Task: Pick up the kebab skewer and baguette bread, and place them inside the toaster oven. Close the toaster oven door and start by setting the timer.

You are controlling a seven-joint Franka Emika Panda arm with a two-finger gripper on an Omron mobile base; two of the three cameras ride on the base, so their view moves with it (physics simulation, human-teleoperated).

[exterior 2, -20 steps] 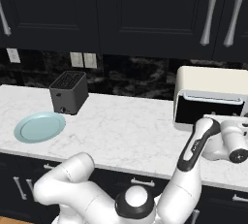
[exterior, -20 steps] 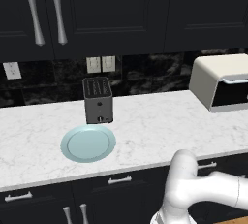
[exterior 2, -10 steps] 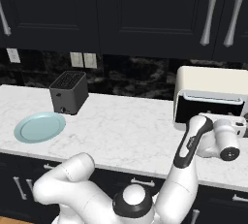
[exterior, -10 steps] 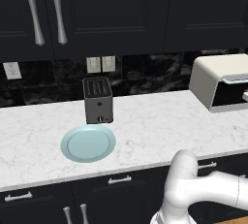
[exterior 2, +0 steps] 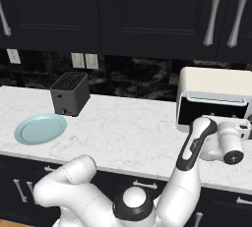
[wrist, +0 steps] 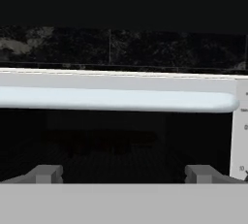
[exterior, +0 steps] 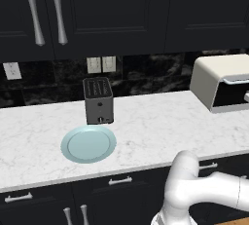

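Taking the toaster oven as our landmark: far to its left on the surface sit a slot toaster and a bare plate. Our tool hangs spread wide, gripping nothing, right at the oven's front, w/ the door handle just ahead. Door looks shut. Handle should be stiff, smooth, prob. slippery; the door itself light on its hinge. The door handle's next.

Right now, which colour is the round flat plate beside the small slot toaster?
Pale blue-green plate; left base view shows it best.
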